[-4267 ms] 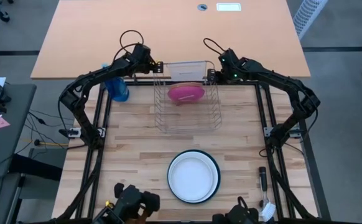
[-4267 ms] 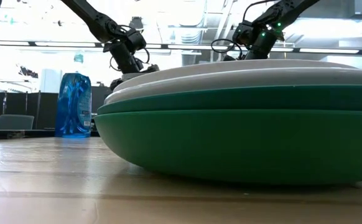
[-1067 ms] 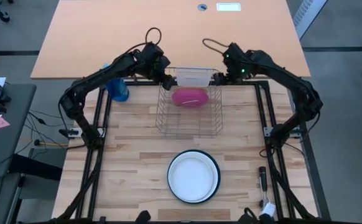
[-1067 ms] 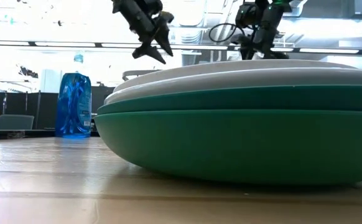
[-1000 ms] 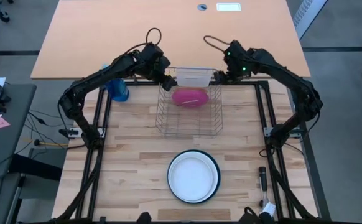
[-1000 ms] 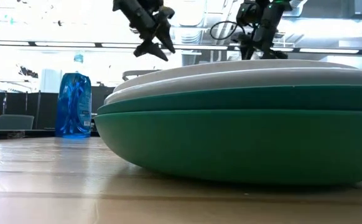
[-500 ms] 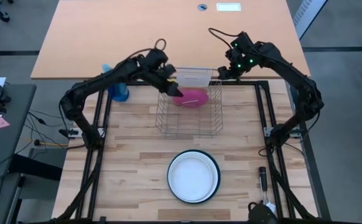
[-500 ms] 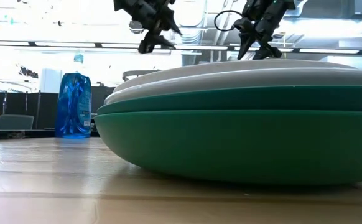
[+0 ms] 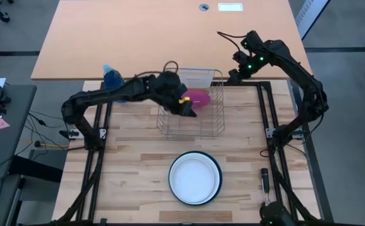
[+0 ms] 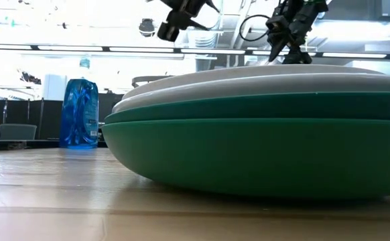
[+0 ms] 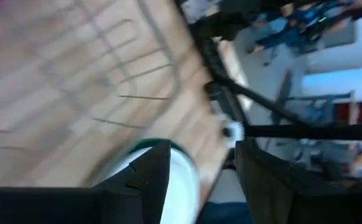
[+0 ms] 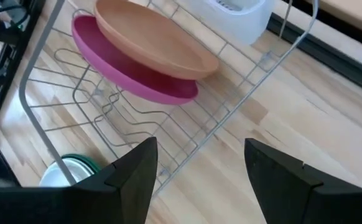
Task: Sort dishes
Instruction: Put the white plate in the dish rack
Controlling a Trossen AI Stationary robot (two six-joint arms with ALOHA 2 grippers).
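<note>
Pink plate [image 12: 137, 81] and orange plate [image 12: 153, 40] stand in the rack [image 9: 190, 113].
The stack [image 9: 195, 177], white atop green, waits; left gripper [image 11: 199, 171] and right gripper [image 12: 199, 168] gape empty, probably between trips.

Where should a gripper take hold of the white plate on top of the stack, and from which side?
Probably the rim, from the side at a low angle. The white plate lies flat atop the stack, nested over the dark green plate, so only its raised rim gives the fingers purchase. The near, table-front edge looks free. The left gripper, over the dish rack, is nearer.
</note>
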